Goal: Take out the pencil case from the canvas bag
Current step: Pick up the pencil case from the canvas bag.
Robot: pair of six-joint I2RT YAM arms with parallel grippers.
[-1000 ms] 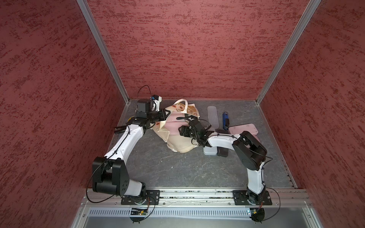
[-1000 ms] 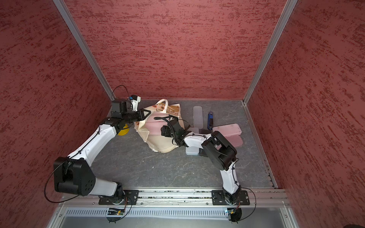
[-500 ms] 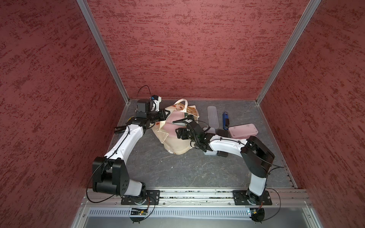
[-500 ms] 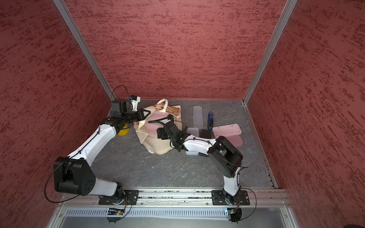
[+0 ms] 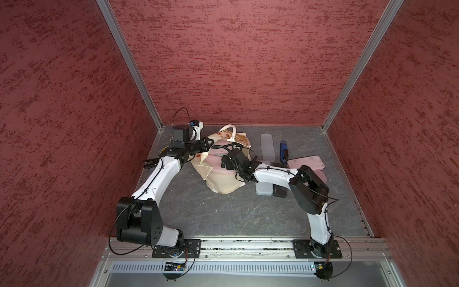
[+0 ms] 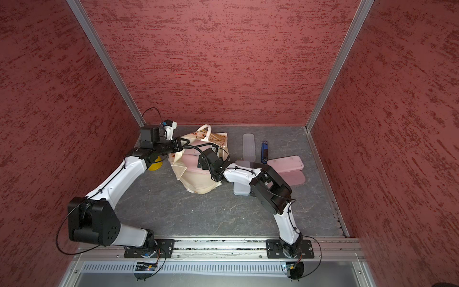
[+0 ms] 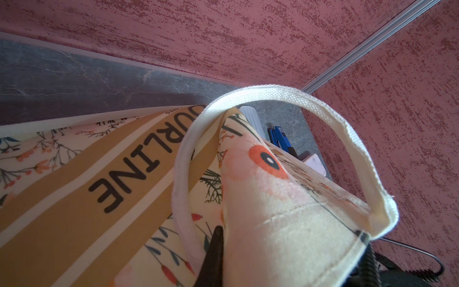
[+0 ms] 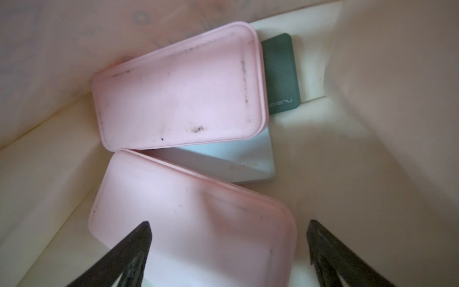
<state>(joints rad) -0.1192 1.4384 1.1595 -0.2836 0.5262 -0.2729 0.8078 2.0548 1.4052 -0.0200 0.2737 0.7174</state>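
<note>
One canvas bag (image 5: pixel 223 181), four pink cases (image 8: pixel 178 87), one blue tool (image 5: pixel 284 151), one green card (image 8: pixel 282 74).

Twin robot arms in glossy white shells with boxy black joint housings: the left arm (image 5: pixel 159 179) and the right arm (image 5: pixel 273 174) are bolted on black base plates (image 5: pixel 188 248) along a silver rail (image 5: pixel 248 246), at 7 and 5 o'clock of the floor. Thin black cables (image 5: pixel 182 108) arc over the wrists and trail from the bases. A small white camera (image 5: pixel 197 125) with a blue fitting tops the left wrist. The right gripper (image 8: pixel 228 222) ends in two black, pointed fingers (image 8: pixel 134 248).
</note>
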